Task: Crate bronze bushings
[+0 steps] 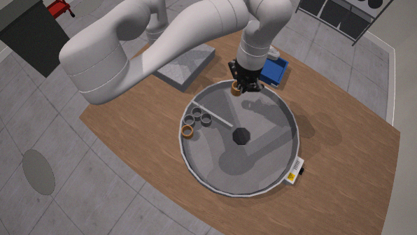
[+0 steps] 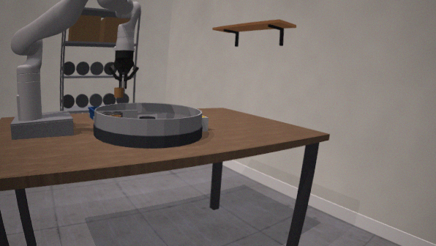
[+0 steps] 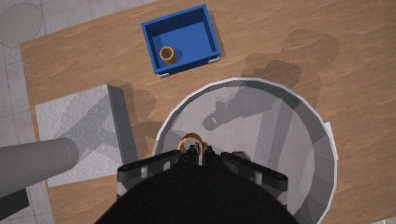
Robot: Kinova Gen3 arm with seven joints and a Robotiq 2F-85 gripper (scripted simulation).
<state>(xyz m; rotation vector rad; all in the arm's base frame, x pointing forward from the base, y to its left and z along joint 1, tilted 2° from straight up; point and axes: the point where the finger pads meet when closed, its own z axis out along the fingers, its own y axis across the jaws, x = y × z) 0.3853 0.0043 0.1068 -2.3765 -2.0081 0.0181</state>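
Note:
My gripper (image 1: 243,90) (image 2: 123,87) (image 3: 200,148) is shut on the wall of a bronze bushing (image 1: 235,91) (image 2: 118,93) (image 3: 190,137) and holds it above the rim side of the turning table (image 1: 269,168) (image 2: 146,129) (image 3: 300,175) nearest the crate. Another bronze bushing (image 1: 187,136) stands on the turning table by its left wall in the top view. Beside it stand three steel bushings (image 1: 196,117) (image 1: 189,125) (image 1: 206,124). The blue crate (image 1: 275,70) (image 3: 192,42) holds one bronze bushing (image 3: 171,59), in a corner; the arm partly hides the crate in the top view.
A thin light bar (image 1: 213,114) runs from the turntable wall toward the dark centre knob (image 1: 241,136). The turntable wall stands up all round. The grey robot base block (image 1: 182,71) (image 2: 42,126) (image 3: 82,130) is beside it. A white box (image 1: 294,171) sits at the turntable's outer side.

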